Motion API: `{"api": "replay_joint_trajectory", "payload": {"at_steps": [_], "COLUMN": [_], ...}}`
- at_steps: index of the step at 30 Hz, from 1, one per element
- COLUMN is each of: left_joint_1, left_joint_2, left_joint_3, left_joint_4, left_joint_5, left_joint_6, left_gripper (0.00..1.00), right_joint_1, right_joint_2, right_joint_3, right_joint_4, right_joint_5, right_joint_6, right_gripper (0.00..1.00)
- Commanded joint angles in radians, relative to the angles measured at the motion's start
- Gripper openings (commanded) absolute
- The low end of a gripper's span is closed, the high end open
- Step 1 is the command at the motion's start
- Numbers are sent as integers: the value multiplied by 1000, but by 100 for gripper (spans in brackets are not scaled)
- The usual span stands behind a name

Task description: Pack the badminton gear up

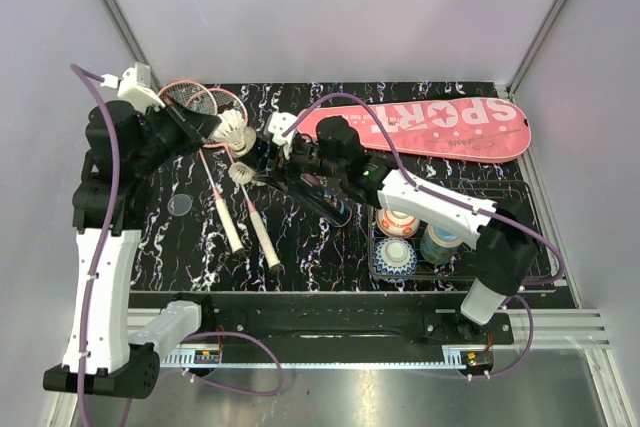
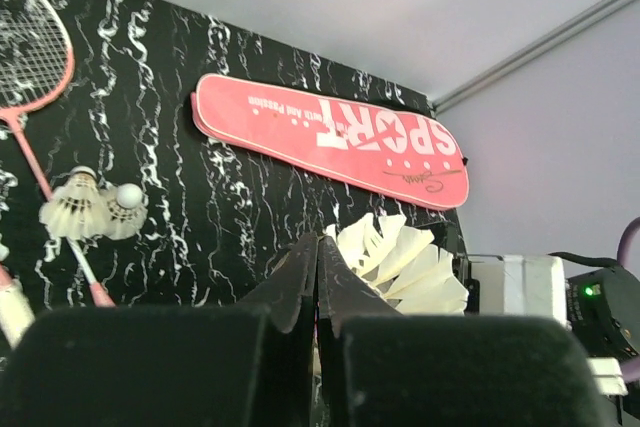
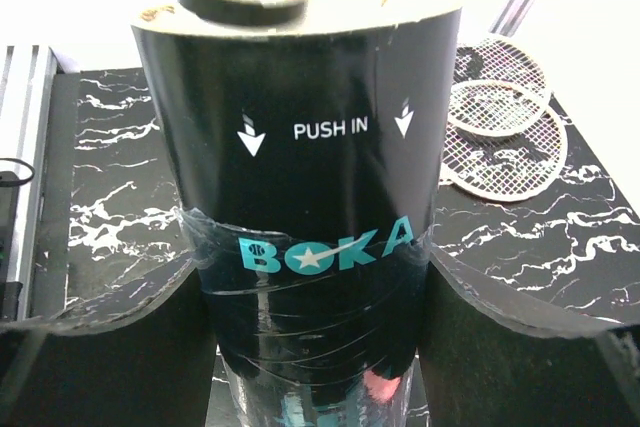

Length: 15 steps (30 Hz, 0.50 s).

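Black tube [image 3: 300, 177] with BOKA and PUSH IN printed on it is what we've got clamped in the right pincer [image 3: 310, 272], one finger on each side, close to its open end. From the top view it runs slantwise over the middle of the surface [image 1: 320, 262], open end aimed at the left arm. We can't tell if the far end touches down or not.

Left pincer [image 2: 318, 252] is pressed tight together and it looks to us like it's pinching a white shuttlecock [image 2: 400, 262] by the edge of its feather skirt. It holds it up just in front of the tube's mouth. They're close, but we wouldn't swear they touch.

Rest of the gear:
- Two more shuttlecocks [image 2: 85, 209] lie side by side on the surface, right against a racket shaft.
- Both pink-framed rackets [image 1: 205, 105] lie flat at the far left, heads overlapping, white handles pointing to the near edge.
- The pink SPORT cover [image 1: 440, 125] lies along the far right side, well apart from the rackets.
- Some patterned bowls [image 1: 396, 257] sit near the right arm's base
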Motion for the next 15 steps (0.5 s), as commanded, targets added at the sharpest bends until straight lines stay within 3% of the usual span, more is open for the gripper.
{"api": "replay_joint_trajectory", "payload": {"at_steps": [1,8,10,12,13,15], "left_joint_1": [6,2,4,2,6,6], "left_joint_2": [16,5,-4,-35,-49,-79], "left_joint_3": [-39,-128,-125,-114,-111,-110], "left_joint_4": [145,228,207,141,119,73], "left_joint_5": [102,179,190,139,116,76], "left_joint_6": [-85,-122,-59,16,41,104], "left_gripper": [0,0,22,54,75,88], "right_joint_1": [2,2,0,0,0,3], "right_joint_2": [-57,-86,-88,-88,-89,-96], "right_joint_3": [9,-14,-13,-13,-14,-23], "right_joint_4": [123,229,229,221,218,213], "right_joint_5": [-54,-48,-41,-37,-37,-33], "right_joint_6": [57,157,157,155,146,140], "right_gripper": [33,33,33,33,33,33]}}
